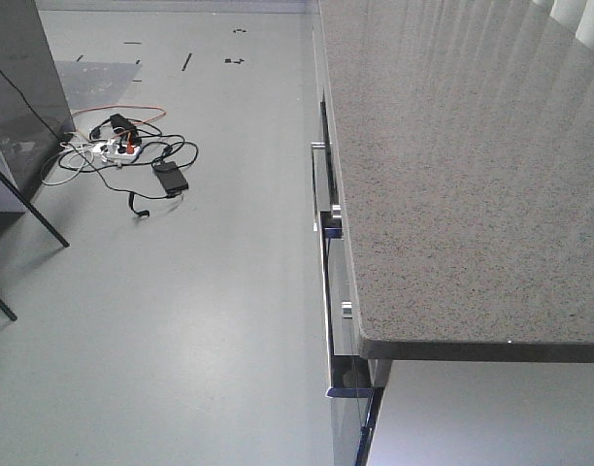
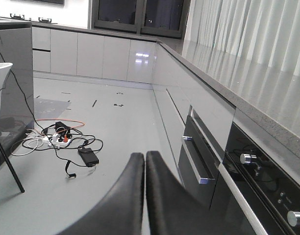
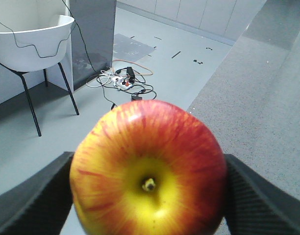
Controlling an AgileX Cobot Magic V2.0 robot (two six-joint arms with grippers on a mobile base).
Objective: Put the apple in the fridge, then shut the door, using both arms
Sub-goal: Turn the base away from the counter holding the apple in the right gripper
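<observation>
The apple (image 3: 149, 169), red with a yellow patch around its stem, fills the right wrist view. My right gripper (image 3: 148, 198) is shut on it, with a black finger (image 3: 35, 198) pressed to each side, and holds it over the counter's edge. In its own wrist view my left gripper (image 2: 145, 164) is shut, fingers together with nothing between them, above the floor beside the cabinet fronts. At the bottom of the front view, a dark edge with blue tape (image 1: 347, 391) and a white surface (image 1: 491, 417) seem part of the fridge. Whether the door is open I cannot tell.
The grey speckled counter (image 1: 452, 146) runs along the right, with drawers and an oven with knobs (image 2: 267, 181) under it. A tangle of cables and a power strip (image 1: 132, 150) lies on the floor. A white chair (image 3: 32, 39) and a dark-grey cabinet (image 3: 93, 29) stand at the left.
</observation>
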